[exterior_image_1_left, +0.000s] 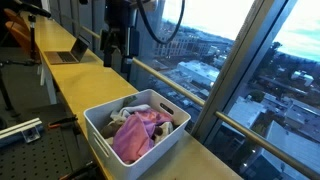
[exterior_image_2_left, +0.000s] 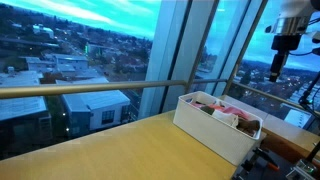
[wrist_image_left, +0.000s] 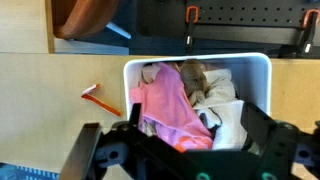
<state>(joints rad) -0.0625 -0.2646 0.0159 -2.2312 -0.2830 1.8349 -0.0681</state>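
In an exterior view the claw (exterior_image_1_left: 118, 63) hangs high above the worktop (exterior_image_1_left: 75, 85), with its jaws spread wide and nothing between them. The bin (exterior_image_1_left: 97, 135), a white rectangular tub, stands on the same worktop nearer the camera, well apart from the claw. A laptop (exterior_image_1_left: 66, 57) lies on the far side of the claw, so along the length of the worktop the claw is between laptop and bin. A pink cloth (exterior_image_1_left: 133, 140) fills the near part of the bin, with a white cloth (exterior_image_1_left: 135, 113) touching it behind. In an exterior view from the opposite end, the claw (exterior_image_2_left: 277, 68) appears at the upper right, above and beyond the far end of the bin (exterior_image_2_left: 205, 128). The bin lies lower than the claw and toward the camera, on the worktop (exterior_image_2_left: 110, 150) beside the window (exterior_image_2_left: 90, 60). The jaws are too small in this view to judge. In the wrist view the claw (wrist_image_left: 185, 150) occupies the bottom edge, one finger low at the left and the other low at the right, fully spread and empty. The bin (wrist_image_left: 265, 80) lies straight ahead of the claw in the middle of the picture. Its long axis runs left to right, parallel to the line joining the two fingers. The pink cloth (wrist_image_left: 165, 105) lies in the left half of the bin, almost on the centre line of the claw, its length running from the far wall toward the claw. The white cloth (wrist_image_left: 228, 112) lies to its right. A small orange item (wrist_image_left: 100, 100), too small to identify, rests on the worktop (wrist_image_left: 60, 95) near the left wall of the bin, outside it.
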